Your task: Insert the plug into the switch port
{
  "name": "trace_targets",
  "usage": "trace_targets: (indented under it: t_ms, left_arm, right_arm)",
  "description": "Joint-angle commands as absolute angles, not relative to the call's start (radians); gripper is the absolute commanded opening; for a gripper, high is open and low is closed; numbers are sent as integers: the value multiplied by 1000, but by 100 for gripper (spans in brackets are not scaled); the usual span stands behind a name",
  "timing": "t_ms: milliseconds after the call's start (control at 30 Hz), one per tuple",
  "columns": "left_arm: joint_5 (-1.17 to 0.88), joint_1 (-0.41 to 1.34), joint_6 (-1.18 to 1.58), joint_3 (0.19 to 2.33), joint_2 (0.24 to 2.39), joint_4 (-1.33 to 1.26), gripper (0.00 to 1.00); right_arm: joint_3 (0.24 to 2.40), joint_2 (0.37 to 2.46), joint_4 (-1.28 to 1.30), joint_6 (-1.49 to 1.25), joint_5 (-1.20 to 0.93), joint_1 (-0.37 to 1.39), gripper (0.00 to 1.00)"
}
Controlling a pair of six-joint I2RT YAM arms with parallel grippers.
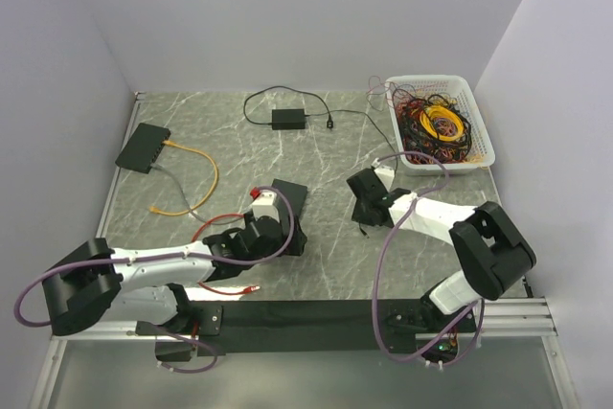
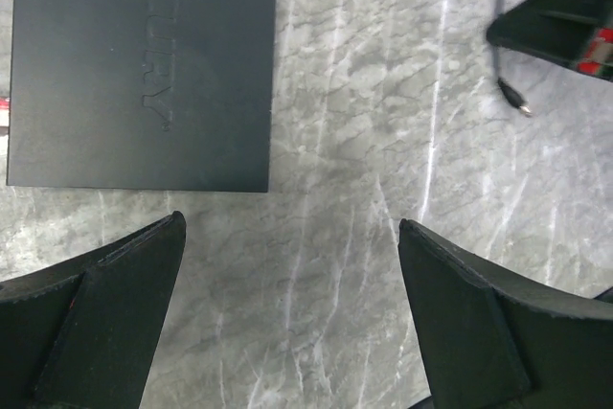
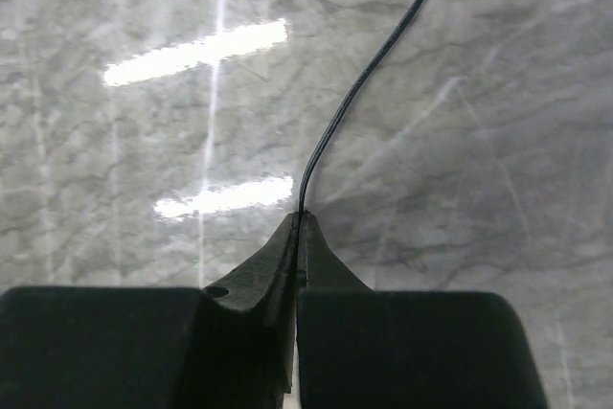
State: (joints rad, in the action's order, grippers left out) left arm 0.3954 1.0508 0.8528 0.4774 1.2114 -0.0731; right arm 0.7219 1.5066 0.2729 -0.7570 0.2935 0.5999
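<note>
- Ahead of the spread left gripper point(image 2: 292, 227), the switch point(image 2: 144, 64) lies at eleven o'clock, the plug point(image 2: 518, 107) at two.
- Pressed together, the right gripper point(image 3: 299, 225) pinches the plug's thin cable point(image 3: 364, 83).

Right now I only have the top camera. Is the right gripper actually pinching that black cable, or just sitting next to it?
Observer: Pinching it. In the right wrist view, the right gripper is shut on the black cable, which comes out right at the fingertips.
Operator: Can you see the plug end?
Observer: Yes. The left wrist view shows the plug at the end of a thin lead below that gripper. It is over bare marble, not in any port.
Operator: And the left gripper?
Observer: The left gripper is wide open with nothing between its fingers. The top of the black switch lies just ahead of it.
</note>
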Motion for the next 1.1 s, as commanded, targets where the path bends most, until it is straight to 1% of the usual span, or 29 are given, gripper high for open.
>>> trace_targets:
  t_ms: [0, 33, 67, 100, 300, 400, 500, 533, 600, 633, 767, 933, 1067]
  left_arm:
    - [429, 1078, 859, 460, 1161, -139, 99]
    - [431, 1087, 854, 451, 1152, -155, 99]
    - [425, 1097, 823, 440, 1134, -220, 97]
    - [401, 1121, 796, 417, 1131, -260, 91]
    - [506, 1255, 735, 433, 1195, -377, 91]
    - [534, 1288, 730, 433, 1226, -460, 90]
    - [540, 1319, 707, 407, 1224, -553, 84]
    - [525, 1327, 678, 397, 1213, -637, 83]
    - [518, 1353, 649, 368, 1204, -704, 82]
    - [518, 1364, 619, 359, 1198, -775, 83]
    - [470, 1376, 571, 325, 1209, -909, 83]
    - [477, 1379, 543, 334, 1241, -982, 82]
    - [494, 1379, 522, 383, 1282, -980, 82]
  right_arm:
    - [692, 1502, 238, -773, 217, 612, 0]
    - [683, 1479, 221, -779, 201, 612, 0]
    - [666, 1453, 206, -790, 184, 617, 0]
    - [657, 1395, 181, -816, 157, 614, 0]
    - [615, 1165, 138, -911, 60, 617, 0]
    - [598, 1059, 130, -949, 8, 617, 0]
    - [584, 956, 124, -982, -35, 617, 0]
    - [583, 934, 127, -988, -43, 617, 0]
    - [584, 884, 136, -1000, -63, 617, 0]
    - [587, 871, 138, -1003, -70, 617, 0]
    - [581, 844, 124, -1026, -115, 617, 0]
    - [578, 830, 118, -1029, -152, 617, 0]
    - [581, 808, 127, -1031, -161, 617, 0]
